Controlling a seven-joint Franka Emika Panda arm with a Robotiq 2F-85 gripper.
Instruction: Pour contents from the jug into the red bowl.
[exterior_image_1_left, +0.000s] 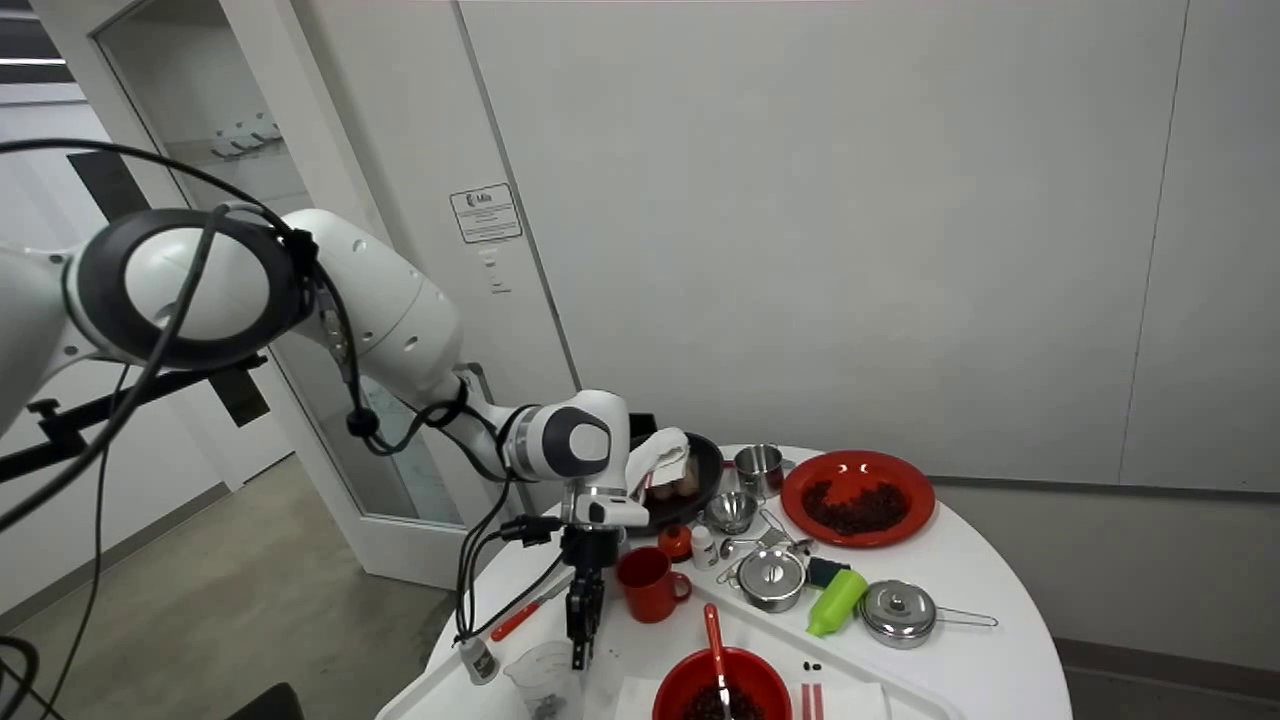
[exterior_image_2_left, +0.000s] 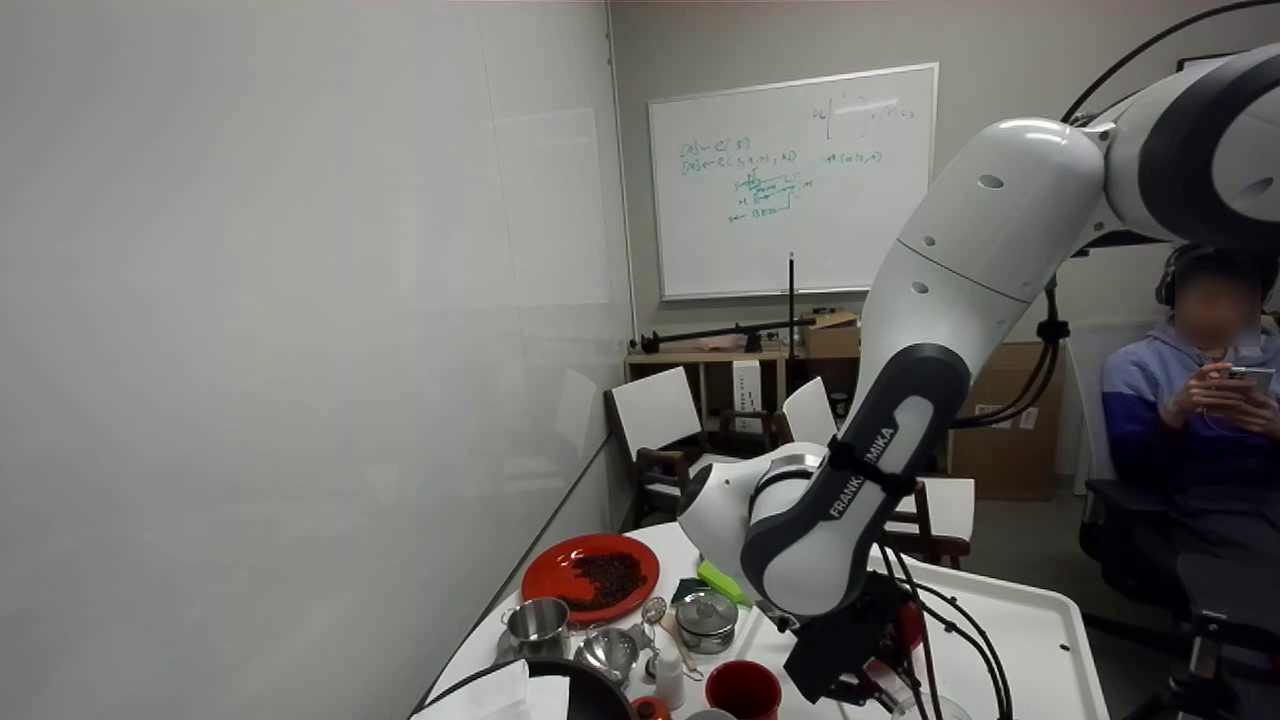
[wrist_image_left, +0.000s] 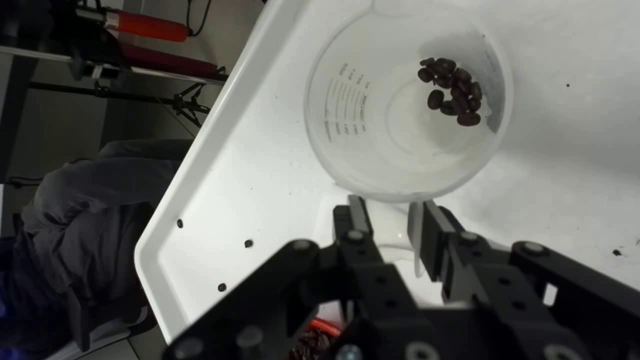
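The clear jug (exterior_image_1_left: 540, 678) stands on the white tray with several dark beans in its bottom. The wrist view looks down into the jug (wrist_image_left: 350, 160). The red bowl (exterior_image_1_left: 765, 682) holds dark beans and a red-handled spoon (exterior_image_1_left: 713, 635). The bowl's rim (wrist_image_left: 326, 327) shows partly behind my gripper in the wrist view. My gripper (exterior_image_1_left: 580, 655) points down beside the jug. In the wrist view its fingers (wrist_image_left: 390, 217) are apart on either side of the jug's handle, with a gap at the left finger. The handle's edge lies close to the right finger.
The white tray (wrist_image_left: 235, 175) has a raised rim and stray beans. A red mug (exterior_image_1_left: 648, 590) stands close to my gripper. A grey-capped shaker (exterior_image_1_left: 478, 660) and red-handled knife (exterior_image_1_left: 520, 615) lie near the jug. Pots, a pan and a red plate (exterior_image_1_left: 910, 480) stand behind.
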